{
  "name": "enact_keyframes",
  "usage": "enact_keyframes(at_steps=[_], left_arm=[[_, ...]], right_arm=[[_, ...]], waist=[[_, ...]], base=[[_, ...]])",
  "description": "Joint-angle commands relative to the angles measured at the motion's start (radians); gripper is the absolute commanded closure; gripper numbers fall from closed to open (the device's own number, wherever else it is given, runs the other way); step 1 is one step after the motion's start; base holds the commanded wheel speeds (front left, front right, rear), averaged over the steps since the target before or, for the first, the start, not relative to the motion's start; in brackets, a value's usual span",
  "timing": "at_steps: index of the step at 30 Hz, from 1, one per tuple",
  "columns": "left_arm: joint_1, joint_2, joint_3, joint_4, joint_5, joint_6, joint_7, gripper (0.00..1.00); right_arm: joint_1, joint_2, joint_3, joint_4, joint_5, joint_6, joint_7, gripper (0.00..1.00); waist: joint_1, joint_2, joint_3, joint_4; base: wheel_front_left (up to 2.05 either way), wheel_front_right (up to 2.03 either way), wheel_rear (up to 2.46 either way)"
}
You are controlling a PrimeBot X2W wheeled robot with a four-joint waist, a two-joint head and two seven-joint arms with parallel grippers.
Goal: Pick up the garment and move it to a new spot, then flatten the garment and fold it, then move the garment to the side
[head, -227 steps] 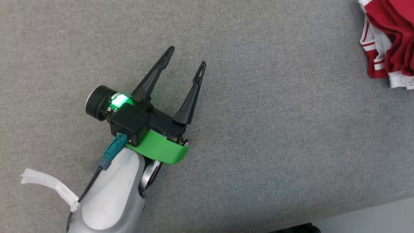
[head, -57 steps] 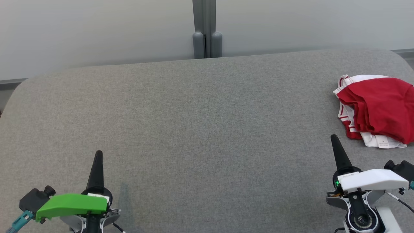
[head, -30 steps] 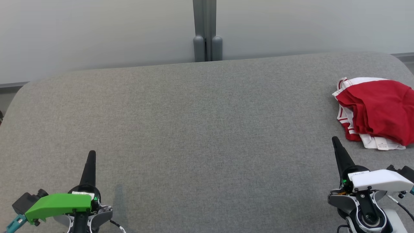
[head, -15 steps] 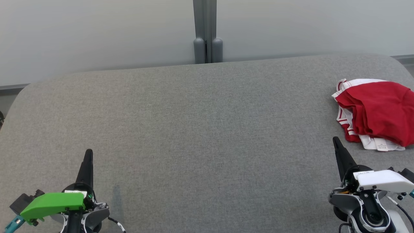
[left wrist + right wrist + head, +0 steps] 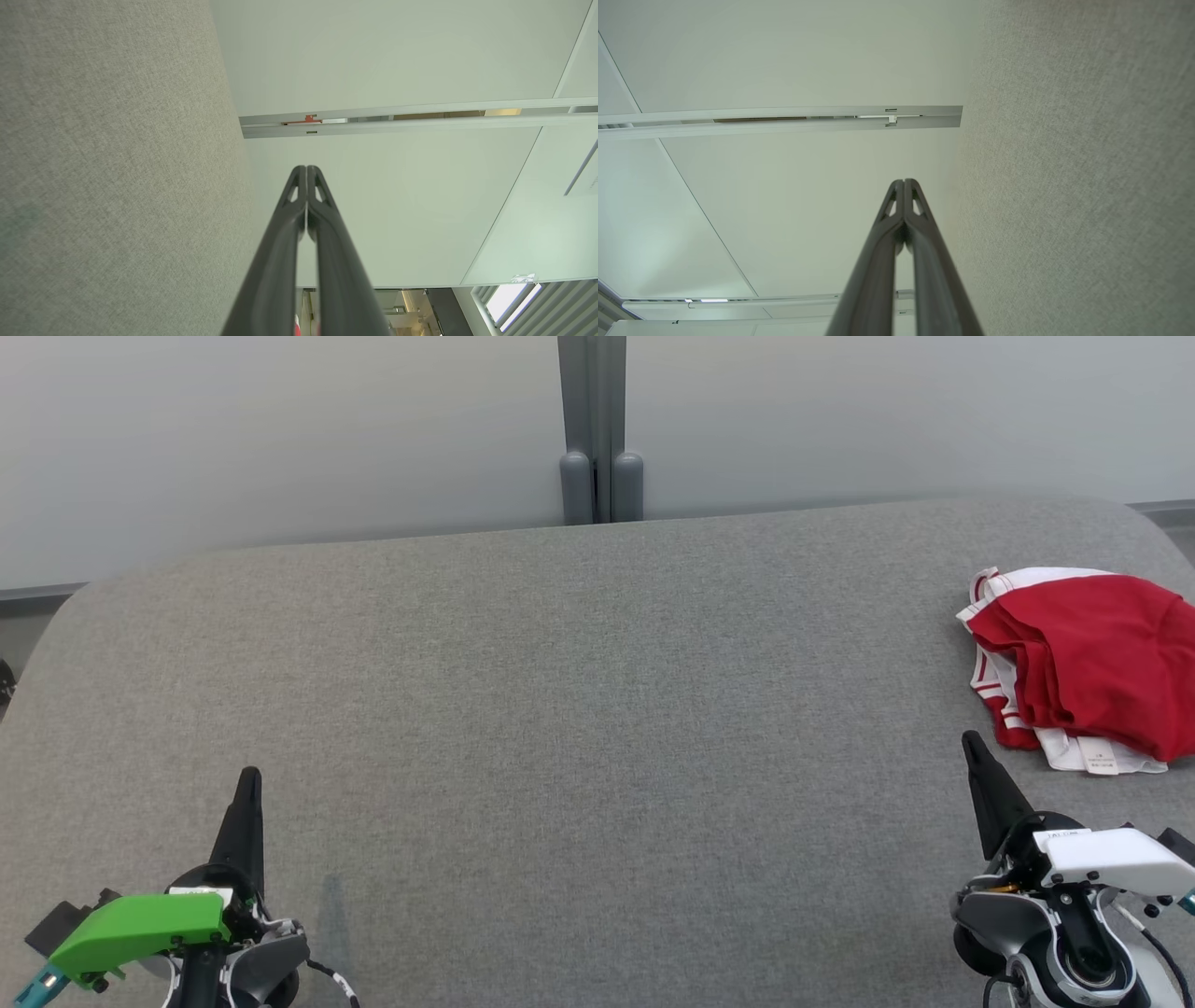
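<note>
At your lower left, the left gripper [image 5: 249,777] hangs over the broad grey woven-fabric surface [image 5: 597,709]. Its two long, dark, tapered fingers are pressed together into one slim spike pointing away from you, with no cloth in them. A bright green moulded plastic cover [image 5: 140,924] caps its wrist. Through the left wrist camera you see those fingers [image 5: 280,261] meet at the tips, each with a small triangular cut-out near its end. The coarse weave runs along one side and smooth pale panelling along the other.

Across the middle, the padded surface lies flat and heathered, and its far corners are rounded. Behind it, the smooth pale wall [image 5: 280,439] is split by a grey vertical post [image 5: 600,429] that ends in two rounded knobs.

At your lower right, the right gripper [image 5: 971,739] is likewise drawn to a single closed point and grips nothing, below a glossy white plastic cover [image 5: 1111,859].

Furthest right, the red garment with white striped trim [image 5: 1092,653] lies on the fabric in a folded, layered stack. The picture's edge cuts it off, and a white label [image 5: 1100,756] shows at its near hem. It sits near the right gripper's tip but apart from it.
</note>
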Motion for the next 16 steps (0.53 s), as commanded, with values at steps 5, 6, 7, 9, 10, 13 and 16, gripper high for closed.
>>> enact_keyframes(at_steps=[5,6,7,9,10,13,16], left_arm=[[-0.018,0.000,0.010,0.003,-0.016,-0.006,0.008,1.00],[-0.018,0.000,0.010,0.003,-0.015,-0.006,0.008,1.00],[-0.018,0.000,0.011,0.003,-0.015,-0.006,0.008,1.00],[-0.017,-0.001,0.011,0.003,-0.013,-0.006,0.008,1.00],[-0.017,-0.001,0.012,0.003,-0.013,-0.006,0.009,1.00],[-0.017,-0.002,0.013,0.003,-0.011,-0.006,0.010,1.00],[-0.017,-0.003,0.014,0.003,-0.009,-0.006,0.012,1.00]], right_arm=[[-0.010,0.002,-0.006,0.004,0.018,0.001,0.009,1.00],[-0.010,0.002,-0.006,0.003,0.018,0.001,0.009,1.00],[-0.009,0.002,-0.006,0.003,0.017,0.001,0.009,1.00],[-0.009,0.003,-0.007,0.004,0.016,0.001,0.010,1.00],[-0.009,0.003,-0.007,0.004,0.016,0.001,0.011,1.00],[-0.009,0.004,-0.008,0.004,0.014,0.001,0.010,1.00],[-0.009,0.005,-0.010,0.004,0.013,0.001,0.011,1.00]], waist=[[0.0000,0.0000,-0.001,0.000],[0.0000,0.0000,-0.001,0.000],[0.0000,0.0000,-0.001,0.000],[0.0000,0.0000,-0.001,0.000],[0.0000,0.0000,-0.001,0.000],[0.0000,0.0000,-0.001,0.000],[0.0000,0.0000,-0.001,0.000]], base=[[0.00,0.00,0.00],[0.00,0.00,0.00],[0.00,0.00,0.00],[0.00,0.00,0.00],[0.00,0.00,0.00],[0.00,0.00,0.00],[0.00,0.00,0.00]])
